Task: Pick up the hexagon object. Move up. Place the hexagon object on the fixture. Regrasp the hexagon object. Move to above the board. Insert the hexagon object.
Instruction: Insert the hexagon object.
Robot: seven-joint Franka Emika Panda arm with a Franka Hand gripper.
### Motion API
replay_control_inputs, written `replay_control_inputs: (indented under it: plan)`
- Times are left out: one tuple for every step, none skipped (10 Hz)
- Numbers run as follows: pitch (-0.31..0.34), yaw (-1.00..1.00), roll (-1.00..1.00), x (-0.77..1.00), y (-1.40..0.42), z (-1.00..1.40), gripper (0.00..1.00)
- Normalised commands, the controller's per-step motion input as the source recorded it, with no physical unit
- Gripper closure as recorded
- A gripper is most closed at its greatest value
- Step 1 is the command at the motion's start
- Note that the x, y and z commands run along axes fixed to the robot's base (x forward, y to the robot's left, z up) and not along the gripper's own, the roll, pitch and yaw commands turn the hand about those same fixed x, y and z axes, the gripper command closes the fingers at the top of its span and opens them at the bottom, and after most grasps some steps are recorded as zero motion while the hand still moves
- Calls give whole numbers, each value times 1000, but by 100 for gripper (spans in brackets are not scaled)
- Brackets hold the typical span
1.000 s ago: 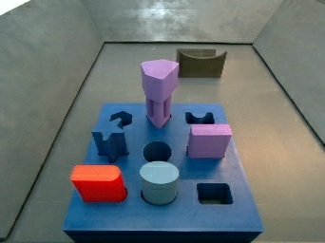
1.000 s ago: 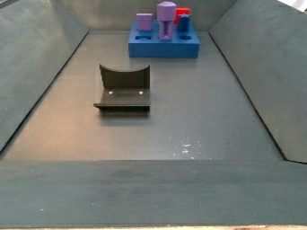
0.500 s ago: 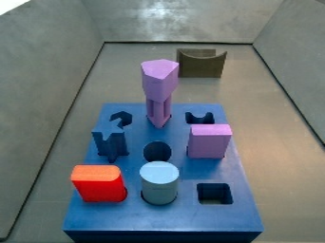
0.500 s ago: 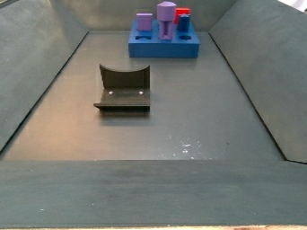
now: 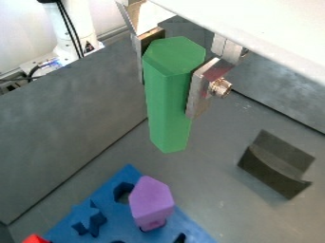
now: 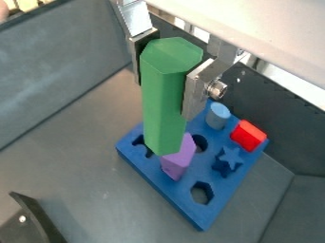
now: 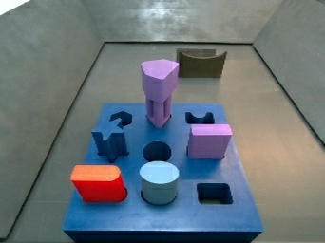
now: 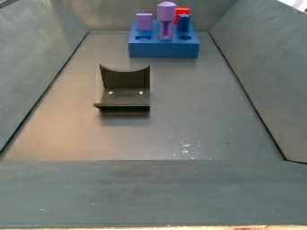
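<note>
Closest to your wrist cameras, the end effector (image 5: 172, 71) is clamped on the hexagon object (image 5: 172, 93), a bright green bar hanging upright between the silver fingers (image 5: 204, 87); you see the same grasp in both wrist views (image 6: 166, 90). It is held high in the air, out of frame in both side views. Beneath it in a wrist view lies the board (image 6: 200, 173), with the purple pillar (image 6: 177, 158) standing just behind the bar's lower end. On the board you also have a red block (image 7: 97, 182), a pale teal cylinder (image 7: 159, 181) and a lilac cube (image 7: 210, 140). Farther back on the desk (image 7: 140, 52), the fixture (image 7: 200, 63) stands well apart from the board.
</note>
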Motion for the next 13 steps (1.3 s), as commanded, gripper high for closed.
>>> replay_control_inputs:
  plan:
    - [-154,-80,-224,-711,0,-491,100]
    - [-187,-63,-274,-757,0,-357,100]
    - [-183,-43,-297,-674,-66,-346,100]
    - [-140,-31,-281,-606,-86,-431,100]
    - [-134,-97,-277,-700,-131,-440,100]
    - [-143,-83,-254,-749,-194,-449,100]
    - [-153,-26,-266,-731,-223,-411,100]
    - [-149,-6,-261,-669,-217,-423,100]
    - [-127,-11,-270,-574,-169,-437,100]
    - [-84,-69,-269,-380,-57,-486,100]
    - [17,-531,-184,-77,0,-563,100]
    - [86,-697,-211,0,0,-557,100]
    - [70,-737,-254,26,0,-500,100]
